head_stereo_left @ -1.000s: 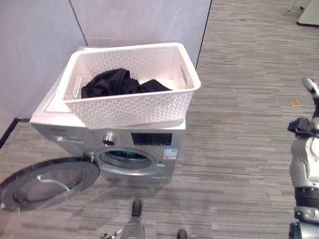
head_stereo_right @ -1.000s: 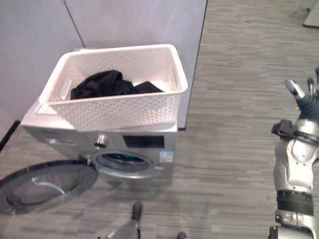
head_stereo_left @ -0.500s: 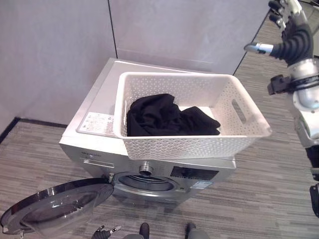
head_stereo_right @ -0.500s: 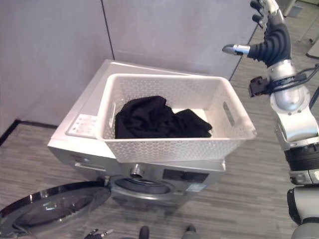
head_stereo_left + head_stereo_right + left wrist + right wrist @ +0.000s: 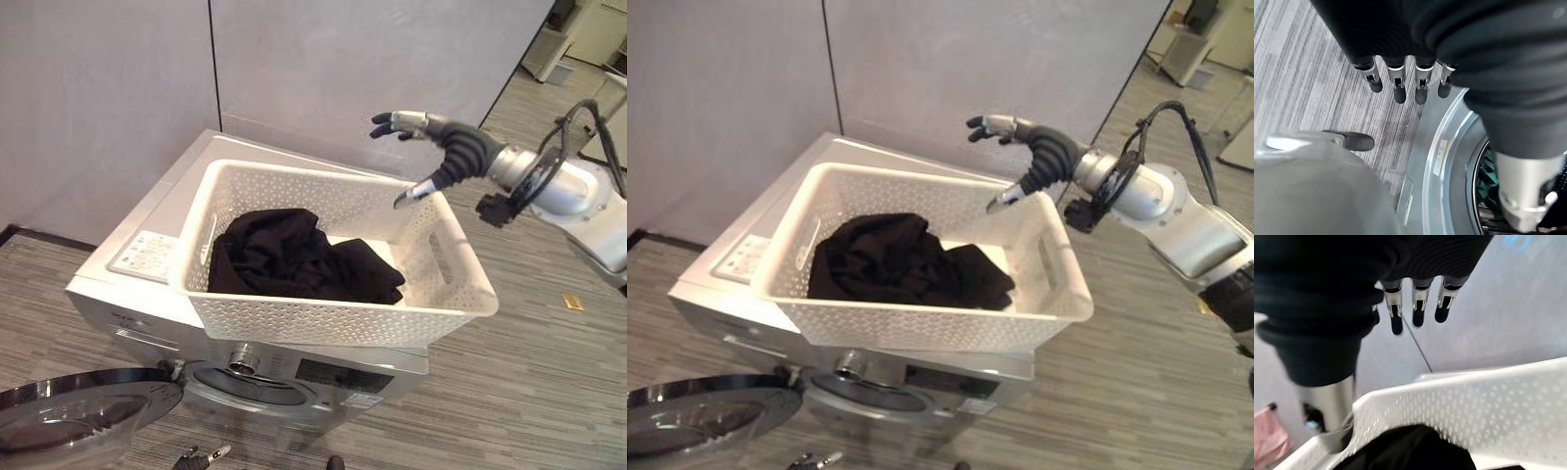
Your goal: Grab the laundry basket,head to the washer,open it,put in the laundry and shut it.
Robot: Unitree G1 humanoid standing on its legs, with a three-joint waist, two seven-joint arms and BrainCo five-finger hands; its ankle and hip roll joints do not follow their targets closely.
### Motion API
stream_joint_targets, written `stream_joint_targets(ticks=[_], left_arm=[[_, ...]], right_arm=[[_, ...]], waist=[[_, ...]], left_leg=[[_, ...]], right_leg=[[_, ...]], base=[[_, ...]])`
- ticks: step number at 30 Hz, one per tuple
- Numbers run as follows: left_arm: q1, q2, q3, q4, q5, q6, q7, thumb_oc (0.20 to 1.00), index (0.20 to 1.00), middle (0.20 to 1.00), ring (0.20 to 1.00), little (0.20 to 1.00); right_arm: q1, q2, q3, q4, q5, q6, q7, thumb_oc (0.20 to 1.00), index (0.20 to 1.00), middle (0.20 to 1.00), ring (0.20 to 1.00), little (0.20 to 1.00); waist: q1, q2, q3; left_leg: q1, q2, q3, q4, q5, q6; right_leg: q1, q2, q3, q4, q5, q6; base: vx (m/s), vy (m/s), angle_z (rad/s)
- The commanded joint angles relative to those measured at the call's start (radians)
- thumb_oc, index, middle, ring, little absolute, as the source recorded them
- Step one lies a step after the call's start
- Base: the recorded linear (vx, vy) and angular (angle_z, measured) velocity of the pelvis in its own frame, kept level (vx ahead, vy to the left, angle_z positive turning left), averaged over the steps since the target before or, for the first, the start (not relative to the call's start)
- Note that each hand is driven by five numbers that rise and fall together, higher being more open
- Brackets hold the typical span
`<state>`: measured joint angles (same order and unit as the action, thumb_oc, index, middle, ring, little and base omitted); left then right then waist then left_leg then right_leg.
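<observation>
Black laundry lies in the basket atop the washer, door already open. Right hand hovers over the far rim, fingers spread, empty; left hand hangs relaxed by the door. Next, reach down and grasp the cloth.

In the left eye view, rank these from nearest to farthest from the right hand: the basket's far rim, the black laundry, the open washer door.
1. White basket: its far rim lies just below the open right hand.
2. Black laundry: inside the basket, lower and further left.
3. Washer door: swung open at the washer's front, far lower left.
</observation>
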<state>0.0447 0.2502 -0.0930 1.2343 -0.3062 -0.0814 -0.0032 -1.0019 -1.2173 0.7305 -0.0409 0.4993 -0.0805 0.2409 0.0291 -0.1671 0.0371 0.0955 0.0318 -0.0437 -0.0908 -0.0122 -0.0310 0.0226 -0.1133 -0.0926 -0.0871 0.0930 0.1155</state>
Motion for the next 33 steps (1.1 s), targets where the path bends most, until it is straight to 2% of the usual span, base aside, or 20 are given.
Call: stream_joint_targets(ticks=[1, 6, 15, 19, 27, 33], left_arm=[[0.011, -0.061, -0.016, 0.059, -0.011, 0.007, -0.036, 1.000, 1.000, 1.000, 1.000, 1.000], [0.030, -0.035, 0.018, 0.104, 0.041, 0.019, -0.034, 1.000, 1.000, 1.000, 1.000, 1.000], [0.039, -0.003, 0.062, 0.139, 0.056, 0.034, -0.018, 1.000, 1.000, 1.000, 1.000, 1.000], [0.043, 0.002, 0.051, 0.137, 0.055, 0.034, -0.015, 1.000, 1.000, 1.000, 1.000, 1.000], [0.016, -0.006, 0.025, 0.132, 0.043, 0.033, -0.013, 1.000, 1.000, 1.000, 1.000, 1.000], [-0.013, -0.007, 0.021, 0.126, 0.030, 0.029, 0.001, 1.000, 1.000, 1.000, 1.000, 1.000]], right_arm=[[-0.104, -0.030, 0.078, 0.033, 0.042, -0.028, 0.023, 1.000, 1.000, 1.000, 1.000, 1.000], [-0.169, 0.004, 0.178, 0.041, 0.043, -0.008, 0.050, 1.000, 1.000, 1.000, 1.000, 1.000], [-0.146, 0.044, 0.195, 0.082, 0.022, 0.018, 0.049, 1.000, 1.000, 1.000, 1.000, 1.000], [-0.121, 0.060, 0.192, 0.125, -0.006, 0.036, 0.046, 1.000, 1.000, 1.000, 1.000, 1.000], [-0.105, 0.091, 0.204, 0.143, -0.032, 0.051, 0.054, 1.000, 1.000, 1.000, 1.000, 1.000], [-0.136, 0.136, 0.246, 0.126, -0.043, 0.057, 0.065, 1.000, 1.000, 1.000, 1.000, 1.000]], waist=[[0.036, -0.034, -0.037], [0.059, -0.052, -0.031], [0.100, -0.069, 0.000], [0.127, -0.069, 0.041], [0.138, -0.070, 0.075], [0.138, -0.077, 0.084]], left_leg=[[-0.046, 0.033, 0.006, 0.019, -0.026, -0.017], [-0.048, 0.050, 0.006, 0.011, -0.019, -0.026], [-0.103, 0.056, -0.022, 0.007, 0.004, -0.039], [-0.155, 0.050, -0.054, 0.008, 0.024, -0.042], [-0.196, 0.041, -0.085, 0.008, 0.037, -0.041], [-0.197, 0.041, -0.083, 0.007, 0.036, -0.040]], right_leg=[[0.016, -0.072, -0.009, 0.093, -0.083, 0.064], [0.014, -0.062, -0.013, 0.085, -0.092, 0.057], [-0.007, -0.061, -0.038, 0.071, -0.094, 0.052], [-0.029, -0.061, -0.059, 0.072, -0.094, 0.047], [-0.047, -0.065, -0.090, 0.077, -0.092, 0.042], [-0.050, -0.062, -0.085, 0.073, -0.092, 0.041]], base=[[0.00, 0.000, 0.00], [0.00, 0.000, 0.00], [-0.01, -0.008, 0.10], [-0.05, -0.009, 0.22], [-0.03, -0.003, 0.18], [0.00, 0.002, 0.03]])
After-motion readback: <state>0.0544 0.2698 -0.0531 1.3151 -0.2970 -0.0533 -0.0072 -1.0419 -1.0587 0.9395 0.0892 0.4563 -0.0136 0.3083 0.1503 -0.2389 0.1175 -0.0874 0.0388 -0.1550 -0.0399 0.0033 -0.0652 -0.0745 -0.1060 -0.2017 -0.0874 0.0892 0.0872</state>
